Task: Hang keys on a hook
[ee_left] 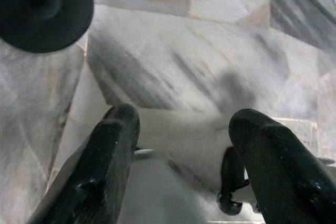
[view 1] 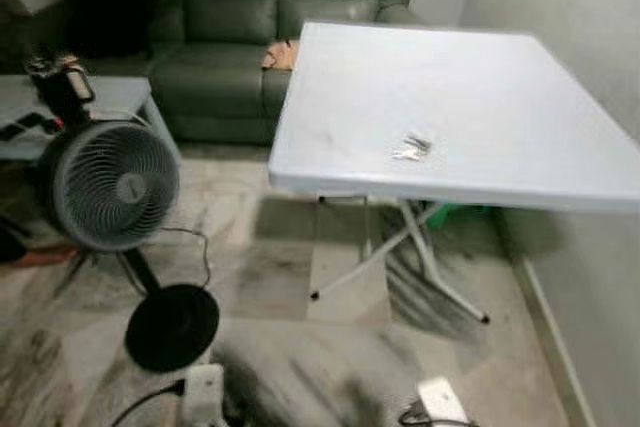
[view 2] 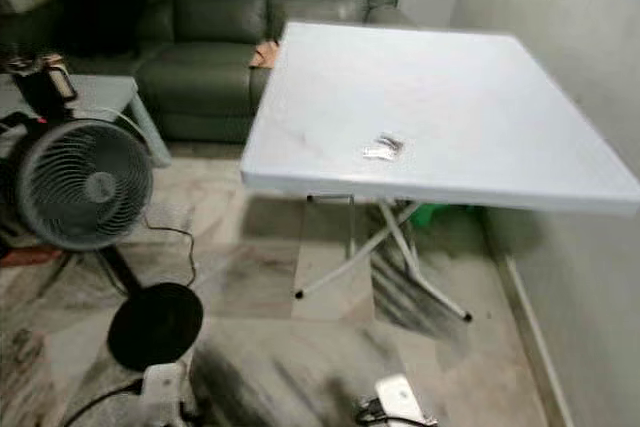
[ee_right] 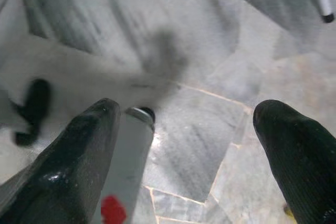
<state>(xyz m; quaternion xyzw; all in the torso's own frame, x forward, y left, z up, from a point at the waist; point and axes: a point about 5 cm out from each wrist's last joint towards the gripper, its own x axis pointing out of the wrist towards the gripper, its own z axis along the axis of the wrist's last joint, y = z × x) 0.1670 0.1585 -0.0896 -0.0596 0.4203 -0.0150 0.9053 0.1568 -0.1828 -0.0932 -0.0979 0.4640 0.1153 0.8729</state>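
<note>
Marble floor [view 1: 300, 347] lies nearest my cameras, with both arms moving above it. Left gripper [ee_left: 184, 150] has its 2 black fingers spread apart with nothing between them; right gripper [ee_right: 189, 145] is likewise spread and empty, pointing down at the floor tiles.

Keys [view 1: 411, 147] rest on the white folding tabletop [view 1: 480, 77], close to its near edge and roughly midway along that edge. They read as a small metallic cluster; I cannot count the individual keys or make out a ring at this blur. No hook is identifiable in these views.

Handling assessment: I judge the bunch light, rigid in each piece but loose as a whole, so it will shift and dangle when lifted. It lies flat on a smooth surface and may slide ahead of a finger instead of rising. My recommended hold is across the thickest part of the cluster, or on the ring if one becomes visible on approach, leaving an opening free for hanging.

Other items noted: standing fan [view 1: 112, 185], green sofa [view 1: 230, 37], low side table [view 1: 110, 97].
</note>
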